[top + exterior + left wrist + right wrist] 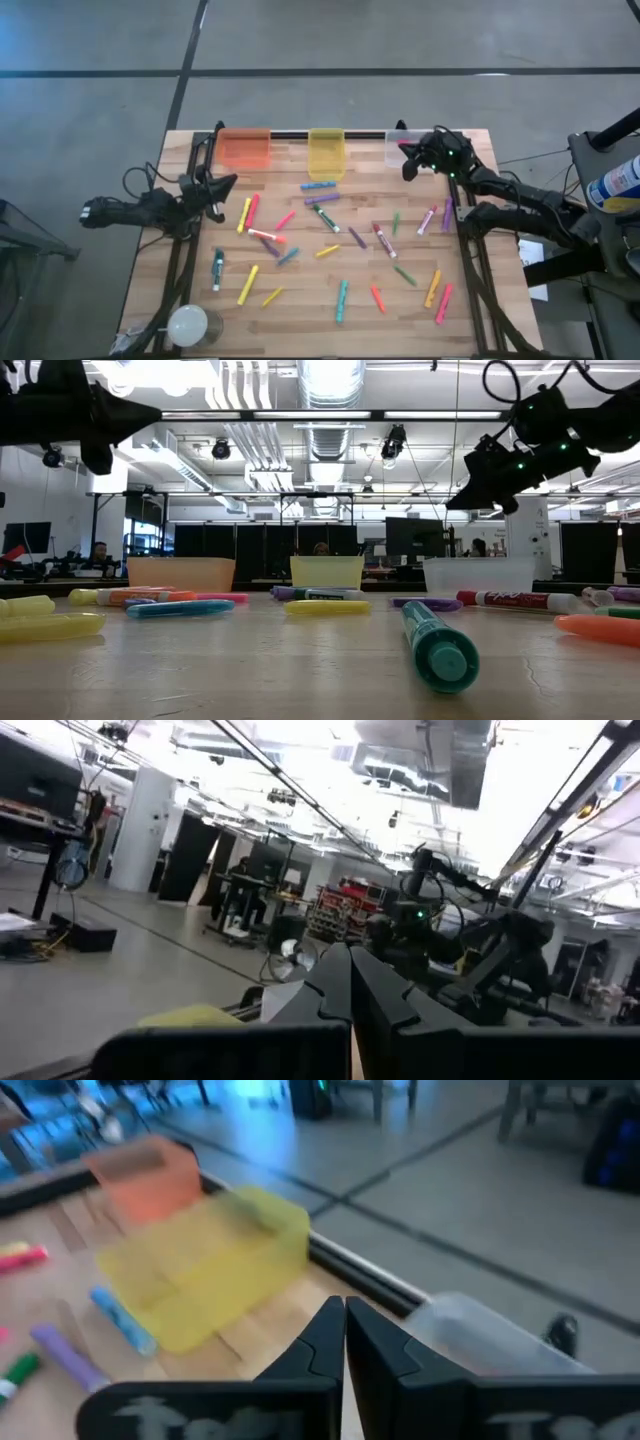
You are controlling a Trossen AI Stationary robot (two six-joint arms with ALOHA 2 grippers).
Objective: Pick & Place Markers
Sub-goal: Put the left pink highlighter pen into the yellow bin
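Big open workshop: grey concrete floor [400, 35] with dark seam lines, exposed ceiling ducts [325, 385], bright strip lights, dark monitors [415, 538] beyond the wooden desk [300, 310].

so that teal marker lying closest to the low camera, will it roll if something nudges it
Probably yes. The teal marker shows a round end cap and lies on its side on the flat wooden table, so a sideways push would likely roll it. It looks like stiff, smooth plastic, so it may slip between fingers. It is small, so probably light.
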